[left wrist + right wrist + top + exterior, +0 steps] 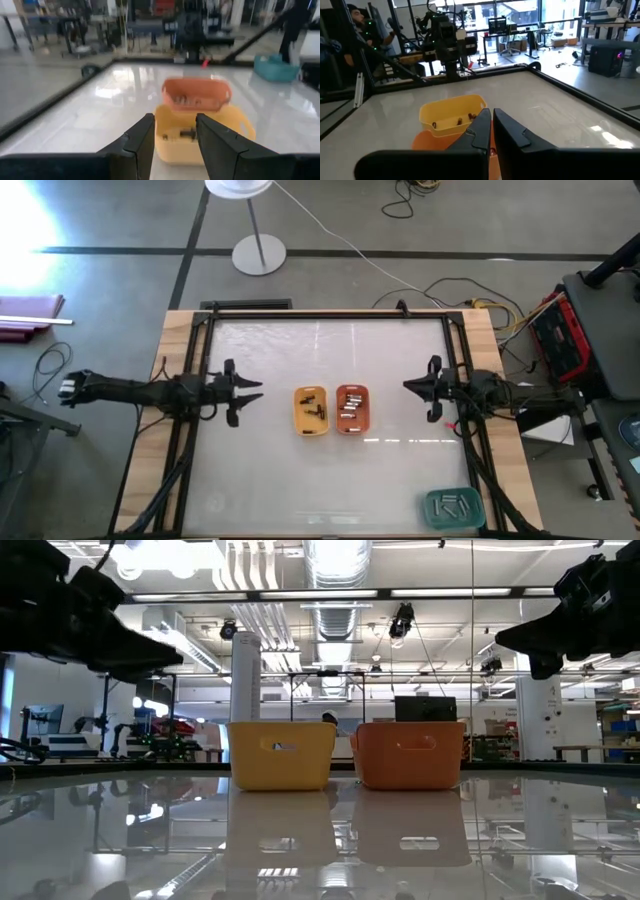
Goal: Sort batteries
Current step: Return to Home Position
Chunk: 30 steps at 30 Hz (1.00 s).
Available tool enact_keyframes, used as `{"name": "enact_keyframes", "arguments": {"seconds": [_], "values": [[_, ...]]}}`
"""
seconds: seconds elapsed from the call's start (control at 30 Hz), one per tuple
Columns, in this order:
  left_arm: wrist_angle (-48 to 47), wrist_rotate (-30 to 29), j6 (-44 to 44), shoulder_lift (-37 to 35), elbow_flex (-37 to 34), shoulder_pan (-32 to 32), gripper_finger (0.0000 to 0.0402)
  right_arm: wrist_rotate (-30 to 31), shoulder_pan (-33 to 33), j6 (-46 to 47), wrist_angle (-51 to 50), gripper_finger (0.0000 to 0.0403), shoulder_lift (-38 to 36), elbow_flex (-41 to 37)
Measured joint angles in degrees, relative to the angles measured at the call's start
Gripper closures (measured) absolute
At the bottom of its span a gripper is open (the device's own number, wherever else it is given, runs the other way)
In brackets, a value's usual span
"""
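Batteries (313, 410) lie binned mid-way along the counter (260, 470), left pincer (258, 390) apart and right pincer (407, 386) together, yet a low right-arm swing could clip the corner's teal tray (455, 507).

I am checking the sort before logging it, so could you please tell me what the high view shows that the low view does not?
Only the high view shows the teal tray, in a table corner on the right arm's side, and what lies inside the other trays: dark batteries in the yellow tray, silvery batteries in the orange tray. Only the low view shows those trays' side walls and the room behind. Both show the yellow and orange trays side by side, with the left gripper and right gripper apart from them.
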Motion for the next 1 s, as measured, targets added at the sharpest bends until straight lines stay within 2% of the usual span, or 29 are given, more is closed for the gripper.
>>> {"name": "enact_keyframes", "arguments": {"seconds": [0.3, 0.4, 0.47, 1.0], "values": [[-12.3, 2.1, -0.9, -15.2, 0.0, 0.0, 0.0274, 0.0, 0.0, -0.1, 0.0, 0.0390, 0.0, 0.0], [-12.5, 2.6, 2.5, -17.6, 0.0, 0.0, 0.0274, 0.0, 0.0, -0.1, 0.0, 0.0390, 0.0, 0.0], [-12.5, 2.7, 4.8, -18.1, 0.0, 0.0, 0.0274, 0.0, 0.0, -0.1, 0.0, 0.0390, 0.0, 0.0], [-13.1, 2.7, 4.8, -15.3, 1.3, 0.0, 0.0274, 0.1, 0.0, -0.1, 0.0, 0.0390, 0.0, 0.0]]}}
